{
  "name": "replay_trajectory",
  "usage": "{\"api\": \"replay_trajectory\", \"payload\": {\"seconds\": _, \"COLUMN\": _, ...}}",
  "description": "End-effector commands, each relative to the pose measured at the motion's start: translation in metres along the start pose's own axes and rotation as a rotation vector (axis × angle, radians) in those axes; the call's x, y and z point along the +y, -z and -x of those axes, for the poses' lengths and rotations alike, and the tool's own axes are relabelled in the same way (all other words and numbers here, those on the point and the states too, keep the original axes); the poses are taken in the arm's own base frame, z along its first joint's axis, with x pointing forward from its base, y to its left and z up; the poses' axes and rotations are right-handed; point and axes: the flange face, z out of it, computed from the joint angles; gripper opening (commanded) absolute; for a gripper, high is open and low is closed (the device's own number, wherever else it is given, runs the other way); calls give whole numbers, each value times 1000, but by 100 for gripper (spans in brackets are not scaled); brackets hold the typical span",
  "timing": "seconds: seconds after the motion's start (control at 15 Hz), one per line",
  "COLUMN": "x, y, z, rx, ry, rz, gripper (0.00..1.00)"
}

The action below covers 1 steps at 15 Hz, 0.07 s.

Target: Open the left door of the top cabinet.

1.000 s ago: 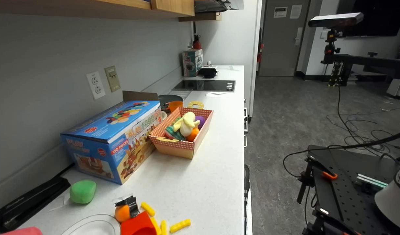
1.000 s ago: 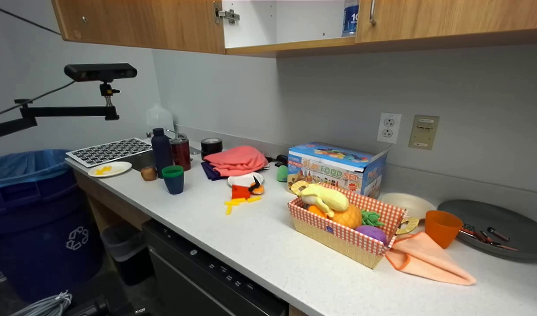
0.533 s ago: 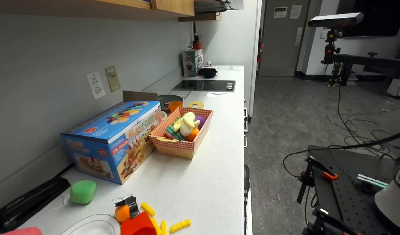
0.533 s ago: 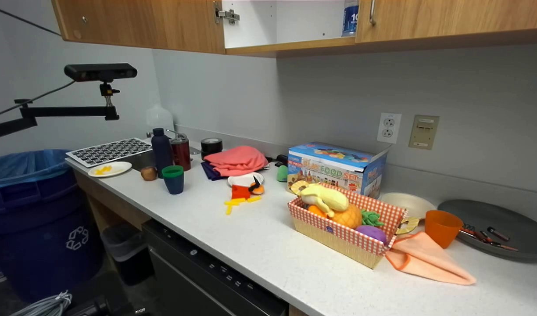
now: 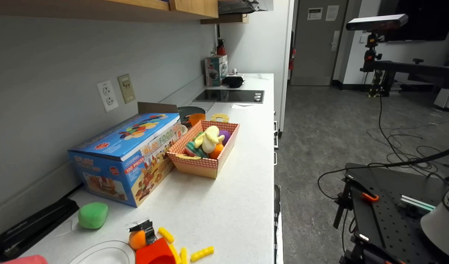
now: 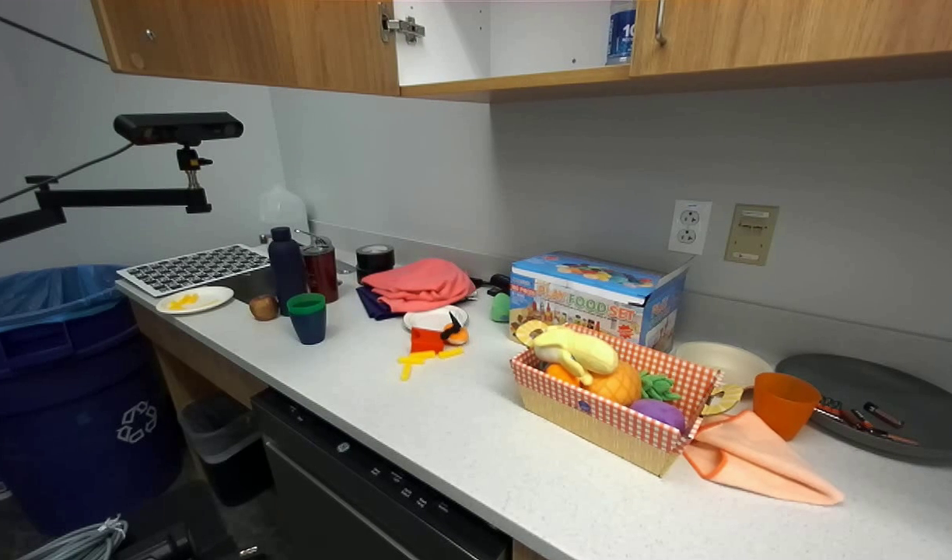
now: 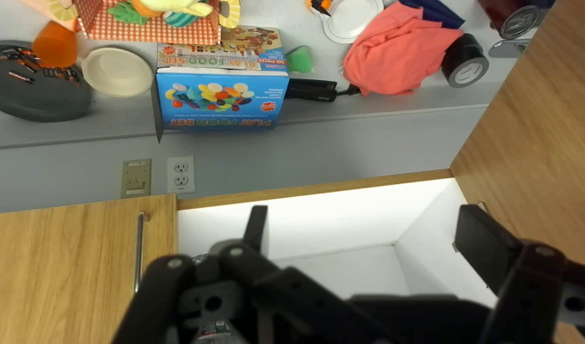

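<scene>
Facing the cabinet (image 6: 515, 81) above the surface (image 6: 460, 420) with your tool (image 7: 362, 224) spread wide and empty, you risk knocking the left door (image 6: 250, 43), already swung out to one side, back toward closed by sweeping sideways into it.

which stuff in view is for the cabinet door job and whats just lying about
For the job:
left door, standing open
top cabinet
gripper, open

Just lying about:
play food box
checked basket
orange cup
coral cloth
black tape roll
</scene>
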Motion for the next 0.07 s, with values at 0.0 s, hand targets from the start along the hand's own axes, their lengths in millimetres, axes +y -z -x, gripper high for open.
{"api": "replay_trajectory", "payload": {"seconds": 0.0, "x": 0, "y": 0, "z": -1, "rx": -1, "ry": 0, "rz": 0, "gripper": 100}}
